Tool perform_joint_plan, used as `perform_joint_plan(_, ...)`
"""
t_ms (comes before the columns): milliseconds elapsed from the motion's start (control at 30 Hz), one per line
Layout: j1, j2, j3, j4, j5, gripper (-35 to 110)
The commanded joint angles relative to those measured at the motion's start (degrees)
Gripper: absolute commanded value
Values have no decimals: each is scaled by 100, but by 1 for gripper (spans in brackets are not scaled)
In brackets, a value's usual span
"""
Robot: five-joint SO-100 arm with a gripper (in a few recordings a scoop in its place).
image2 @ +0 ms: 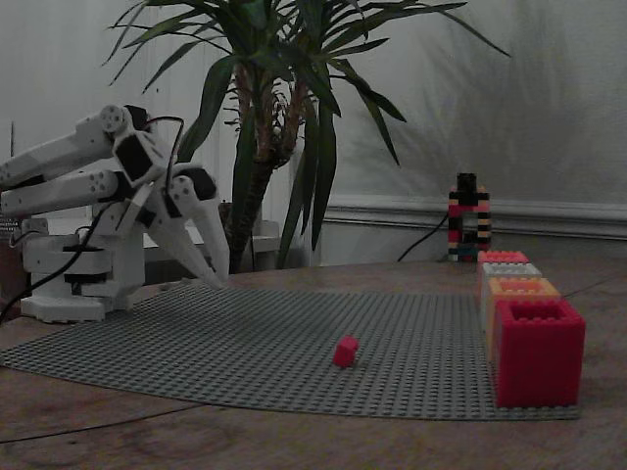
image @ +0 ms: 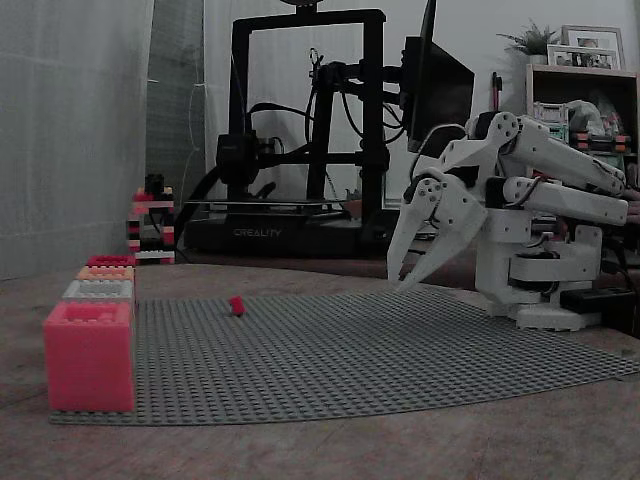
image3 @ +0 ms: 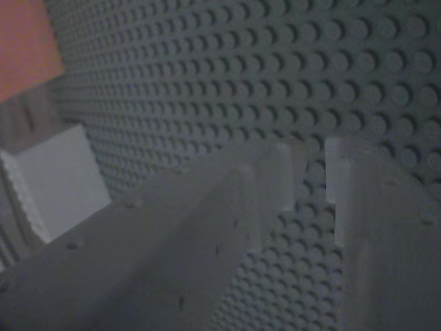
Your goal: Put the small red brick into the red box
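Red and tiny, the small red brick (image2: 345, 351) sits loose on the grey studded baseplate (image2: 245, 333), well apart from my gripper (image: 408, 275). I see the jaws slightly parted, holding nothing, tips just above the plate. My red box (image2: 503, 258) stands far down the row.

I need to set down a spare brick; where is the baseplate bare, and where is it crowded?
Bare: the grey studded baseplate between the gripper and the small red brick, and between that brick and the boxes. Crowded: the edge holding the row of boxes, the red box nearest in a fixed view.
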State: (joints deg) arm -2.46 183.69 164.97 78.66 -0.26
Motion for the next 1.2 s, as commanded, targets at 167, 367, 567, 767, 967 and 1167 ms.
perform_joint_plan(167,-105,79,-105,185,44,0)
perform_joint_plan(367,-105,79,-105,185,44,0)
perform_joint_plan(567,-97,-281,-158,-211,44,0)
perform_joint_plan(767,264,-1362,-853,-1213,-123,0)
perform_joint_plan(967,844,-3261,-2065,-2127,-510,8)
perform_joint_plan(1167,1406,-5546,-3366,-2769,-475,11)
